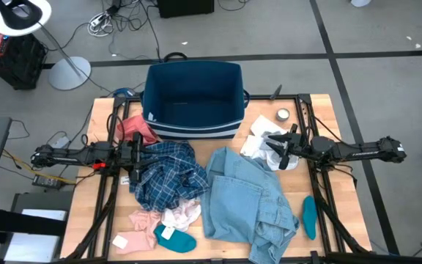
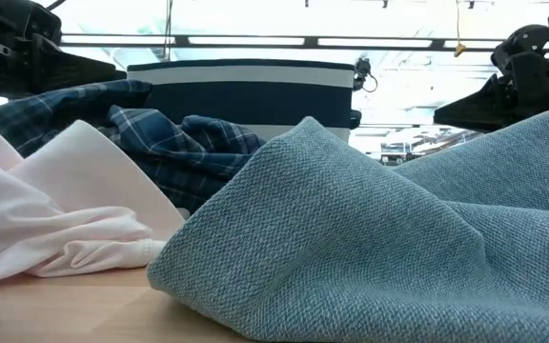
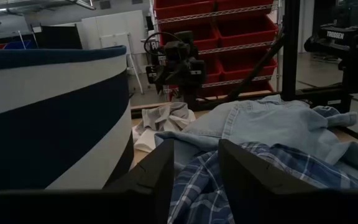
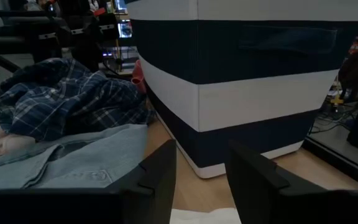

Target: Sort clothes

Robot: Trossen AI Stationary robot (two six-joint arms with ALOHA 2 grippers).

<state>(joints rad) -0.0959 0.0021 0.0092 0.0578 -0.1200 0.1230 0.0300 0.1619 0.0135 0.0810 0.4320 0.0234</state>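
Observation:
Clothes lie spread over the wooden table (image 1: 321, 110). A light blue denim shirt (image 1: 247, 198) is heaped at the centre right, and a blue plaid shirt (image 1: 167, 172) is crumpled to its left. A coral-red piece (image 1: 136, 130) lies by the bin's left corner. Pale pink pieces (image 1: 141, 220), a white piece (image 1: 182, 215) and a teal sock (image 1: 176, 238) lie near the front edge, with another teal sock (image 1: 310, 216) at the right. My left gripper (image 1: 139, 158) hovers level and open over the plaid shirt's left edge (image 3: 196, 149). My right gripper (image 1: 275, 147) hovers level and open above a white garment (image 1: 262, 139), facing the bin (image 4: 201, 152).
A dark blue fabric bin (image 1: 193, 99) with white stripes stands open at the table's far middle. A small round metal tin (image 1: 282, 115) sits to its right. Black frame rails (image 1: 321, 183) run along both sides of the table. There is bare wood at the far right corner.

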